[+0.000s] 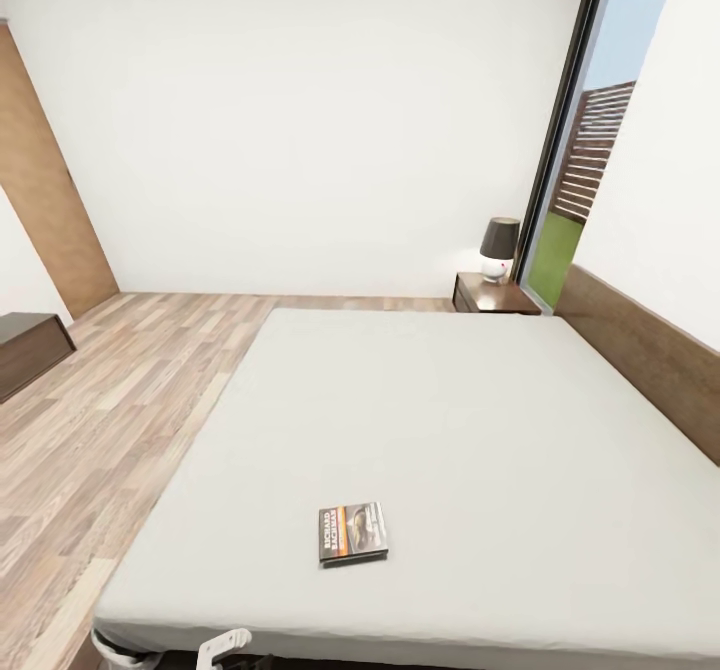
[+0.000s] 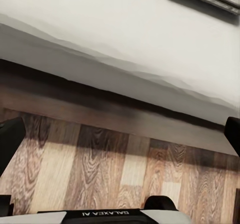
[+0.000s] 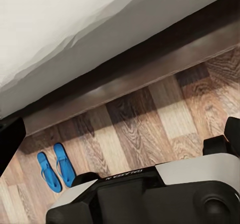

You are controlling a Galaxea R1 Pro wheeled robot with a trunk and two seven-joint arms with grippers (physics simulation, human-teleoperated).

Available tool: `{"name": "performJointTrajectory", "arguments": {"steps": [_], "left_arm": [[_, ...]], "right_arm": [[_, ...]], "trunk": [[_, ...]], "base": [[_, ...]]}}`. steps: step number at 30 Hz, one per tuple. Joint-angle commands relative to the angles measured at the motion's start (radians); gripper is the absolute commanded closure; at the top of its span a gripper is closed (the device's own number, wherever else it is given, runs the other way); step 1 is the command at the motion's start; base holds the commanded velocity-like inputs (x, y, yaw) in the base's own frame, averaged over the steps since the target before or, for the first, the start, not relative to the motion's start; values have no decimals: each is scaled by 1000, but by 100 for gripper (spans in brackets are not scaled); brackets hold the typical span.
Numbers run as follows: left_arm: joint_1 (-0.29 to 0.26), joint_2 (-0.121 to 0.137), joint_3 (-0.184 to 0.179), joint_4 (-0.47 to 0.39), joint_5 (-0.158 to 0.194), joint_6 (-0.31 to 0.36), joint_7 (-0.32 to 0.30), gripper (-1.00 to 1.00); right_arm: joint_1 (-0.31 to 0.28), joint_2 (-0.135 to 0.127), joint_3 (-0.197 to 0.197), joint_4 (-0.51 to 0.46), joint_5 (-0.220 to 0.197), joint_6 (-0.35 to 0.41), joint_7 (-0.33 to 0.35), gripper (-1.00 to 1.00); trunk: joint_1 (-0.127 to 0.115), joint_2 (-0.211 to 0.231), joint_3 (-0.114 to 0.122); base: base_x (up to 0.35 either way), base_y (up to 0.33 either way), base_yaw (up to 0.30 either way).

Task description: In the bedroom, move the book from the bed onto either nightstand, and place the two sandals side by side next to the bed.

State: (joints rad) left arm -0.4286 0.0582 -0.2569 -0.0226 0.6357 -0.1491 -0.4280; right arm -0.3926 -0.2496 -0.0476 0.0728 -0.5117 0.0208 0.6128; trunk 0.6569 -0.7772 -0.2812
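Grey bed [image 1: 420,430], book [image 1: 352,533] near its front edge; sandals [image 3: 55,167] paired on floor; both grippers' spread can't tell.

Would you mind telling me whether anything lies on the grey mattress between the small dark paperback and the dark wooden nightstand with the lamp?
Nothing visible does. The dark paperback book lies near the bed's near edge, and the light grey mattress is bare up to the dark-brown wooden nightstand. A black-shaded lamp occupies part of its top.
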Motion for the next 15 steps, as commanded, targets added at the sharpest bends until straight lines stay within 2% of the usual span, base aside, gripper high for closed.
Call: {"name": "performJointTrajectory", "arguments": {"steps": [1,15], "left_arm": [[-1,0,-8,2,7,-4,-3,-100],[-1,0,-8,1,7,-4,-2,-100]], "right_arm": [[-2,0,-5,3,-4,2,5,-100],[-2,0,-5,4,-4,2,4,-100]], "trunk": [[-4,6,2],[-57,104,46]], "base": [[0,0,0],[0,0,0]]}}
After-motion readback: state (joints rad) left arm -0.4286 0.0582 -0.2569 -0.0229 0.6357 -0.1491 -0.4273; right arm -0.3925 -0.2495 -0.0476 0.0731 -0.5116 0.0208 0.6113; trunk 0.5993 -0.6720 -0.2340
